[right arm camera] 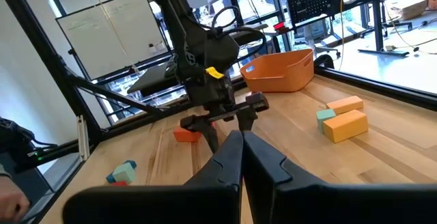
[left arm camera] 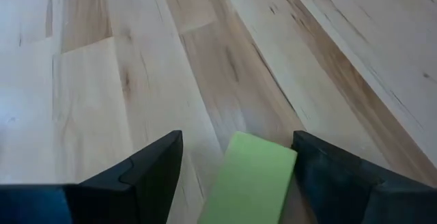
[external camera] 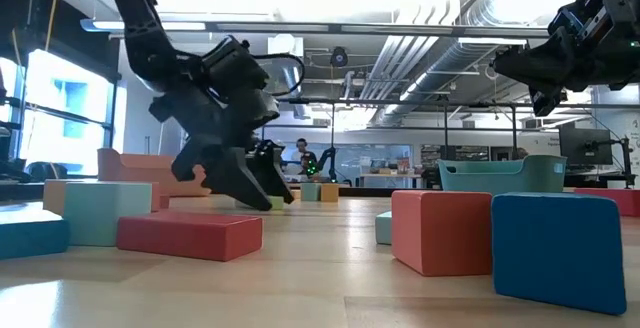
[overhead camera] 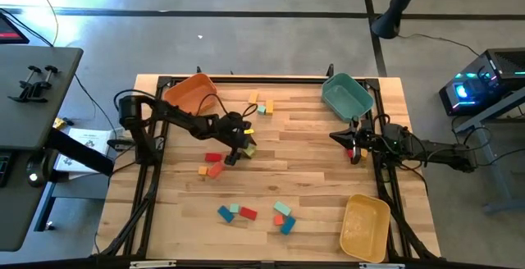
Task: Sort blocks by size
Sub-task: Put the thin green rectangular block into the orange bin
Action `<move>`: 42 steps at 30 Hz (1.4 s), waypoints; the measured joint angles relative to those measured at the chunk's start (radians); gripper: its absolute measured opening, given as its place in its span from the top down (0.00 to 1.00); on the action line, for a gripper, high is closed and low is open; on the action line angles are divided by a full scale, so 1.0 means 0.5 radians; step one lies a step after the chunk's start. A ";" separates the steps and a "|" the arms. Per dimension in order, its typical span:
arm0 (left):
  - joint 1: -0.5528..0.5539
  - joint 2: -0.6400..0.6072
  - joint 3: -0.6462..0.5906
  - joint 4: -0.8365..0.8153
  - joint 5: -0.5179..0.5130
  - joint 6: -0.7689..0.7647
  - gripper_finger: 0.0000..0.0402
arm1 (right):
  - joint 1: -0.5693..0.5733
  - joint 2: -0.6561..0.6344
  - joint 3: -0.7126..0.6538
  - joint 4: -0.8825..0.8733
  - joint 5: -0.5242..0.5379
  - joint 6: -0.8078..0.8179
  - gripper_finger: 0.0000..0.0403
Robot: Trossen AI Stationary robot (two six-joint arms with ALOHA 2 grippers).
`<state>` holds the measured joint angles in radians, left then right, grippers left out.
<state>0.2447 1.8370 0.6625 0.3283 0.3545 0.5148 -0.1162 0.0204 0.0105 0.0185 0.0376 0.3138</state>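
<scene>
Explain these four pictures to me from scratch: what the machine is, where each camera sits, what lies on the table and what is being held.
Two dark robot arms work at a wooden table. One camera looks straight down, one sits at table height, and one rides on each arm's wrist. Small coloured blocks lie scattered, some near the front and a few at the back. Three bins stand at the edges: orange, teal and yellow. The left gripper is down near the table's middle, its fingers open on either side of a green block that lies on the wood. The right gripper hangs above the table near the teal bin, fingers shut; whether it holds anything, I cannot tell.
</scene>
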 joint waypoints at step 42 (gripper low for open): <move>1.156 -0.748 0.630 -1.762 -1.149 -0.703 0.75 | 0.001 0.011 0.000 0.000 0.000 0.000 1.00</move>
<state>0.8229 1.4631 0.9775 -0.5530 -0.2202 0.1632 -0.1158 0.0257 0.0105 0.0185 0.0378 0.3138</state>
